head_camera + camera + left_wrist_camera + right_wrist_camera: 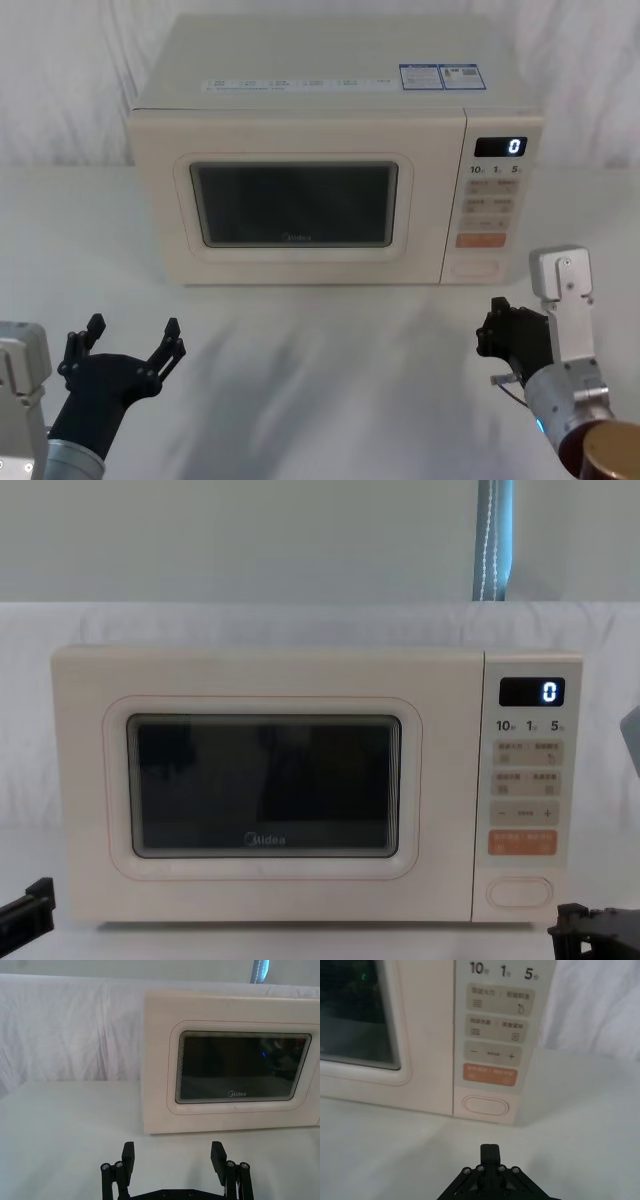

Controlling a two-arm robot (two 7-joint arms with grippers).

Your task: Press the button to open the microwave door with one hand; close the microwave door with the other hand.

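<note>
Left gripper [128,347] low over the counter [330,360], jaws spread wide, holding nothing, well short of the microwave door [295,205]. Right gripper [490,1149] jaws pressed together, empty, tip pointed at the button [485,1106], near but apart from it. Door sits flush, closed. Button at the control strip's bottom, below the orange key [489,1074].

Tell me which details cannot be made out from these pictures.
- Small print on the cream keys: too small in the head view.
- Microwave interior: hidden by the dark window of the closed microwave door.
- Top labels: too small.
- Left claw: cut off by the chest view's edge.
</note>
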